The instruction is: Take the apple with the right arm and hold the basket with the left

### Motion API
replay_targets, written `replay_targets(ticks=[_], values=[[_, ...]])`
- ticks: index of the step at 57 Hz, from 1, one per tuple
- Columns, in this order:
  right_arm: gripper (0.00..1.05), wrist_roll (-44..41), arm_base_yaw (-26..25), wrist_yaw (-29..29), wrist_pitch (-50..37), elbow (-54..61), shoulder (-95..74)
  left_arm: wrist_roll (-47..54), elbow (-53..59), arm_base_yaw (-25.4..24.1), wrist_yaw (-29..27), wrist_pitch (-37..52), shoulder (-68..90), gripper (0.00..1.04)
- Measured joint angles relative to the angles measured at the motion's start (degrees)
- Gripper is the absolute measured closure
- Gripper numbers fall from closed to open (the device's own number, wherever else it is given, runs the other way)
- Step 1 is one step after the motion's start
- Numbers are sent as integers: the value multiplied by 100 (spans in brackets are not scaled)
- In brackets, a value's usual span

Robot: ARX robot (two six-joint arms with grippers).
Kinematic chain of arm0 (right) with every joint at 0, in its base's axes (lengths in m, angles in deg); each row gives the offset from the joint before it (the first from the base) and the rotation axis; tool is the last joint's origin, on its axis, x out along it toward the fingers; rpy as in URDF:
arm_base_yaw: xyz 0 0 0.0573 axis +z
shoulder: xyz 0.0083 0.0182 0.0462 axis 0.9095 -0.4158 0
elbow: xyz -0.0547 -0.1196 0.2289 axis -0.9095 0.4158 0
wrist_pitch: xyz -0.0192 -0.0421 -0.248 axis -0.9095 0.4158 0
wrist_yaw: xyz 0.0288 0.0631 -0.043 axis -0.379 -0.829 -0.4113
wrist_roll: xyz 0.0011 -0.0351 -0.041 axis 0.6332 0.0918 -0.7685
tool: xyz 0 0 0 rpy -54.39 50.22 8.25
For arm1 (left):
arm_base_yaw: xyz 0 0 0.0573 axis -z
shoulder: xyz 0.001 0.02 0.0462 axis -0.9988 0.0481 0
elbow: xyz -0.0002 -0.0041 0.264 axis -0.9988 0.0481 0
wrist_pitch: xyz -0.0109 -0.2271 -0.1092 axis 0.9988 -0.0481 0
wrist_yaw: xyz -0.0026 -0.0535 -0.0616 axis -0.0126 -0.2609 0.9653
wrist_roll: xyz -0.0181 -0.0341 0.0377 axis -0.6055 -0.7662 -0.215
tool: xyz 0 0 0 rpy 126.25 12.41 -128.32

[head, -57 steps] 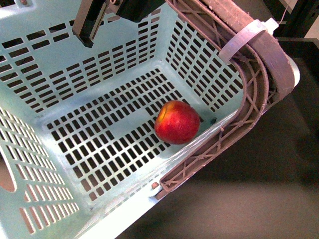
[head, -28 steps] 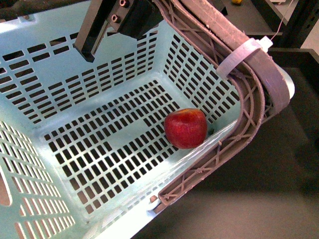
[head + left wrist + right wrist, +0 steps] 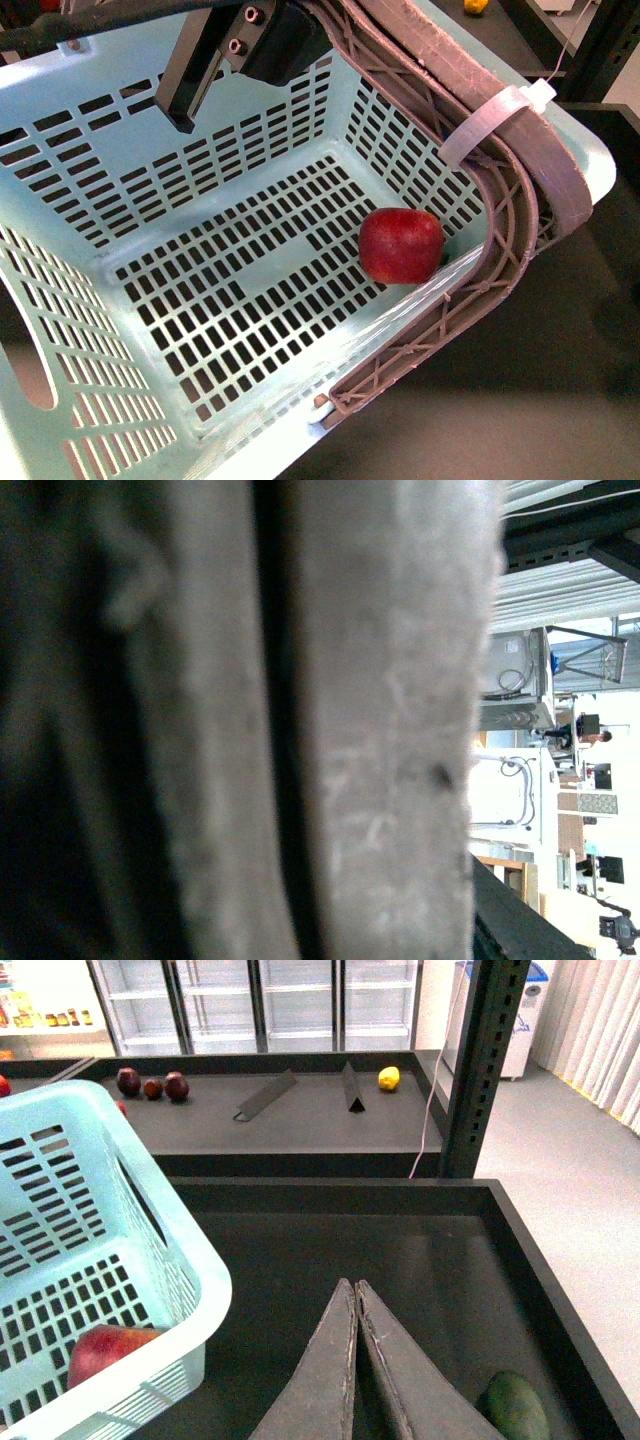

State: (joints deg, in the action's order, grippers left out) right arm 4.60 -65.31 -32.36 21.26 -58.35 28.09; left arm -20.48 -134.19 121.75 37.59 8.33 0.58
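The mint basket (image 3: 250, 270) fills the front view, tilted. The red apple (image 3: 402, 245) lies inside it in the corner under the brown handle (image 3: 500, 200), which carries a white zip tie (image 3: 495, 118). My left gripper (image 3: 215, 70) is at the top, shut on the basket's handle, with one black finger (image 3: 185, 90) over the far wall. The left wrist view shows mostly the blurred handle (image 3: 380, 730) close up. My right gripper (image 3: 355, 1285) is shut and empty, outside the basket (image 3: 120, 1250) and over a dark bin. The apple (image 3: 105, 1352) shows through the basket wall.
A green fruit (image 3: 517, 1405) lies in the dark bin (image 3: 560, 1290) beside my right gripper. On the shelf behind are dark red fruits (image 3: 150, 1085), a lemon (image 3: 389, 1078) and black dividers (image 3: 265, 1095). A black post (image 3: 487, 1060) stands at the bin's far corner.
The basket has shifted right in the front view. The apple has rolled right into the corner by the handle, and its yellow patch has turned out of sight.
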Motion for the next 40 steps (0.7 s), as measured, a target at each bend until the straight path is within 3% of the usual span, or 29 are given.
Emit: replay_targets(ticks=[40], values=[[103,-2,-2,-7,1167,315,1639,2,0,0,-7,0,0,74]])
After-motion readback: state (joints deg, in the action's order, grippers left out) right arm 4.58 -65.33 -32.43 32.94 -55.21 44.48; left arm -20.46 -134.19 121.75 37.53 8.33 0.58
